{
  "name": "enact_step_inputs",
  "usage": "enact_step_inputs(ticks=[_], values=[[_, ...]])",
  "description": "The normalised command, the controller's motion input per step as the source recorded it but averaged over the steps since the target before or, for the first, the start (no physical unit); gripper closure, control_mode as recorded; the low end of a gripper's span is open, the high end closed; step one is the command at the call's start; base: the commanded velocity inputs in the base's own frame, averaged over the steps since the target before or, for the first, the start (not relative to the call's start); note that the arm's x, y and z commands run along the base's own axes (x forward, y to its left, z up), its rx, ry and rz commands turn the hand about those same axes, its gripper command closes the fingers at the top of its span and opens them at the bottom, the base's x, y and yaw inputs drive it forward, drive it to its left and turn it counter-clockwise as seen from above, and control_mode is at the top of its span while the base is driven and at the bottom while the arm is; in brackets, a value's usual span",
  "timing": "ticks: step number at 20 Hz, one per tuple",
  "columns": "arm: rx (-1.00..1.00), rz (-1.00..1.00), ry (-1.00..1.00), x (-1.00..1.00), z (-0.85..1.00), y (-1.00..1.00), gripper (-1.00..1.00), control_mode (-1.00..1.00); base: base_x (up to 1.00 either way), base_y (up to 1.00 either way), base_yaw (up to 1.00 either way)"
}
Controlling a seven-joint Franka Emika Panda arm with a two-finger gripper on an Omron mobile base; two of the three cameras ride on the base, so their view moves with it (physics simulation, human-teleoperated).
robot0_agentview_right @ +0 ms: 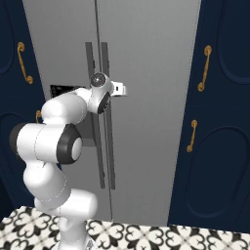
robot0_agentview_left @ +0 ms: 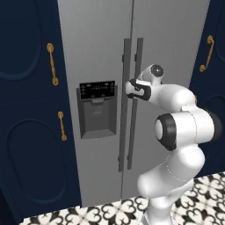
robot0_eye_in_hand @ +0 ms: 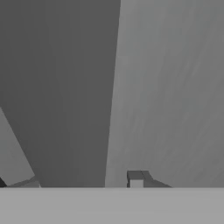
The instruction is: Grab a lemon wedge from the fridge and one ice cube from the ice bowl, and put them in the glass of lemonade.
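Pincer: the gripper (robot0_agentview_right: pixel 123 90) sits at the fridge's two dark bar handles, about level with the top of the dispenser recess; in the left base view it is largely hidden behind the wrist (robot0_agentview_left: pixel 137 89).
Pincer state: cannot tell whether the jaws are spread or pinching a bar; the hand view shows a dark bar between the finger tips (robot0_eye_in_hand: pixel 135 178), but contact is not clear.
Fridge: the tall grey fridge (robot0_agentview_left: pixel 101 39) stands straight ahead of the robot with both doors shut, the seam running down the middle.
Handles: the left bar (robot0_agentview_left: pixel 124 105) and the right bar (robot0_agentview_left: pixel 135 103) hang side by side along the seam, upright and parallel.
Dispenser: the black-panelled recess (robot0_agentview_left: pixel 97 110) is set in the left door, just left of the handles.
Arm: the white arm (robot0_agentview_left: pixel 184 127) rises from the floor and bends forward toward the handles.
Cabinets: navy cabinets (robot0_agentview_right: pixel 219 146) with gold handles (robot0_agentview_right: pixel 204 68) flank the fridge on both sides.
Floor: black-and-white patterned tiles (robot0_agentview_left: pixel 110 211) run along the fridge's base.
Lemon wedge: hidden; the shut doors show nothing of the shelves.
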Motion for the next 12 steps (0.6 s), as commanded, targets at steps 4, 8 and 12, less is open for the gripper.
enact_step_inputs(ticks=[4,8,12], values=[[0.0,0.0,0.0,0.0,0.0,0.0,1.0,-1.0,0.0,0.0,0.0],[0.0,0.0,0.02,0.0,0.0,-0.12,1.0,-1.0,0.0,0.0,0.0],[0.01,-0.04,0.0,0.0,0.0,-0.63,1.0,-1.0,0.0,0.0,0.0]])
